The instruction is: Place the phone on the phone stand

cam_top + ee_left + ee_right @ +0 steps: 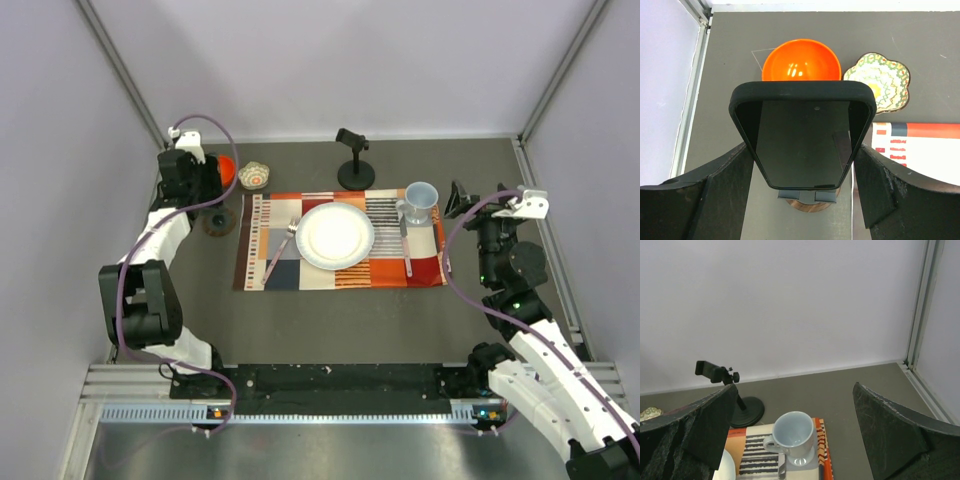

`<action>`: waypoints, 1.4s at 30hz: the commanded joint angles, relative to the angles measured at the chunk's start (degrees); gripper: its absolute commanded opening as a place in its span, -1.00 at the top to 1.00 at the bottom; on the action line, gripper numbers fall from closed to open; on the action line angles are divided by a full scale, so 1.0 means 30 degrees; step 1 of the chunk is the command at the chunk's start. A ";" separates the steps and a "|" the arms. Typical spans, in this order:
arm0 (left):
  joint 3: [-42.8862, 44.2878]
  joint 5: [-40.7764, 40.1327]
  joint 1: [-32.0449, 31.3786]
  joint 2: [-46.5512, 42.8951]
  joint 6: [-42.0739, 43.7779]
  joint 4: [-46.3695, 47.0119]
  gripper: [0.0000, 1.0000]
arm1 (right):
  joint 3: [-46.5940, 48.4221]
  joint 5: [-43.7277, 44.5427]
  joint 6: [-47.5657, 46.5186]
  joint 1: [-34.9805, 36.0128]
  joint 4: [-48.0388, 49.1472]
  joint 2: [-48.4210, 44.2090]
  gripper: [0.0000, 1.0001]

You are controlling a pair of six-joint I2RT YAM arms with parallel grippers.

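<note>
In the left wrist view the black phone (802, 135) sits between my left gripper's (802, 147) fingertips, which touch its two long edges. Its lower end is at the grey lip of the phone stand (810, 204), whose round brown base shows just below. In the top view the left gripper (200, 185) is over the stand (219, 222) at the table's left rear, and the phone is hidden under the arm. My right gripper (458, 198) is open and empty, raised at the right; it also shows in the right wrist view (794, 386).
An orange bowl (800, 60) and a patterned dish (882, 82) lie just behind the stand. A striped placemat (340, 240) holds a white plate (335, 235), a fork (278, 250), a knife (406, 245) and a pale blue mug (792, 432). A black clamp post (354, 165) stands behind the mat.
</note>
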 commanded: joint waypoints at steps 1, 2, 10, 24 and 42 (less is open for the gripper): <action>0.0607 0.0928 0.0065 0.0029 0.0294 0.1665 1.00 | 0.0002 0.0243 -0.0190 0.0226 0.0828 -0.0048 -0.98; 0.0636 0.0928 0.0094 0.0087 0.0295 0.1606 1.00 | -0.0027 0.0243 -0.0190 0.0226 0.0856 -0.0077 -0.98; 0.0578 0.0987 0.0124 0.0176 0.0324 0.1343 1.00 | 0.0002 0.0243 -0.0219 0.0226 0.0828 -0.0107 -0.98; 0.0227 0.0489 0.0065 0.0293 -0.0058 0.0666 1.00 | -0.0027 0.0214 -0.0131 0.0226 0.0827 -0.0195 -0.98; -0.0184 0.0254 0.0065 0.0732 0.0353 0.0960 1.00 | -0.0115 0.0390 -0.0307 0.0343 0.0945 -0.0283 -0.98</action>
